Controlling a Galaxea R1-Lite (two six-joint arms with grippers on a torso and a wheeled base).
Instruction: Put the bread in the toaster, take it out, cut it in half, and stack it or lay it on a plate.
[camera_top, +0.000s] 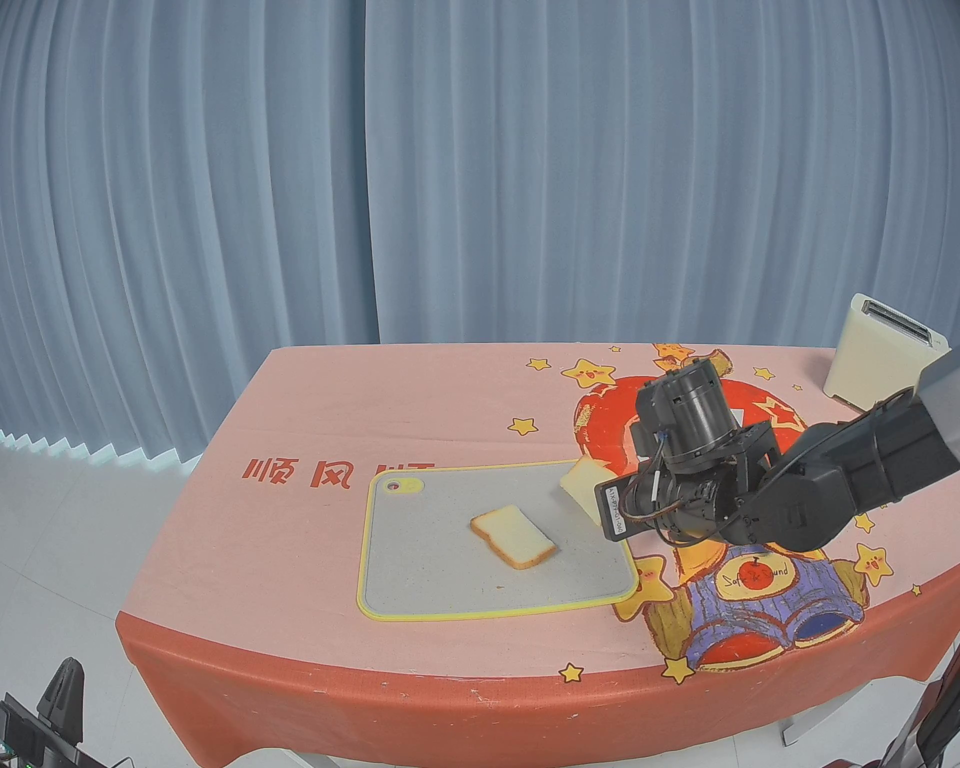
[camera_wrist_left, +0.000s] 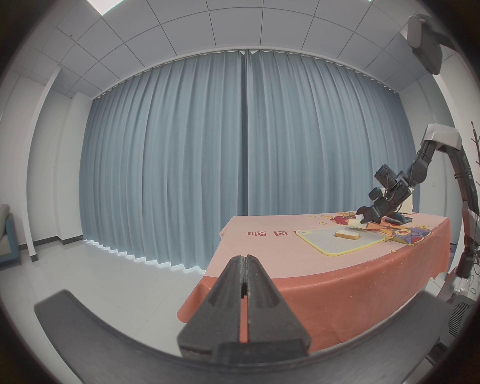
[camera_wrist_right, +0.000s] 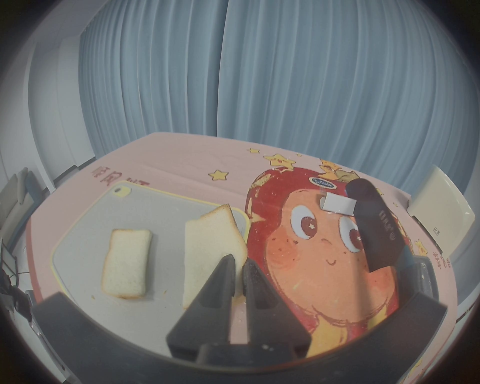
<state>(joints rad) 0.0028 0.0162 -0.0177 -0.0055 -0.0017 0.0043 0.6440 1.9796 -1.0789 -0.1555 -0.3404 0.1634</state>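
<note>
One bread half (camera_top: 513, 536) (camera_wrist_right: 126, 262) lies flat in the middle of the grey, yellow-rimmed cutting board (camera_top: 430, 570) (camera_wrist_right: 85, 220). My right gripper (camera_top: 605, 497) (camera_wrist_right: 239, 265) is shut on the edge of a second bread half (camera_top: 585, 483) (camera_wrist_right: 210, 245), which is tilted up over the board's right rim. The cream toaster (camera_top: 880, 360) (camera_wrist_right: 442, 210) stands at the table's far right corner. My left gripper (camera_wrist_left: 243, 285) is shut on nothing, low and well off the table's left side.
The table wears a pink cartoon-print cloth (camera_top: 330, 420). A black oblong object with a white tag (camera_wrist_right: 372, 230) lies on the cloth between the board and the toaster. A blue curtain hangs behind the table.
</note>
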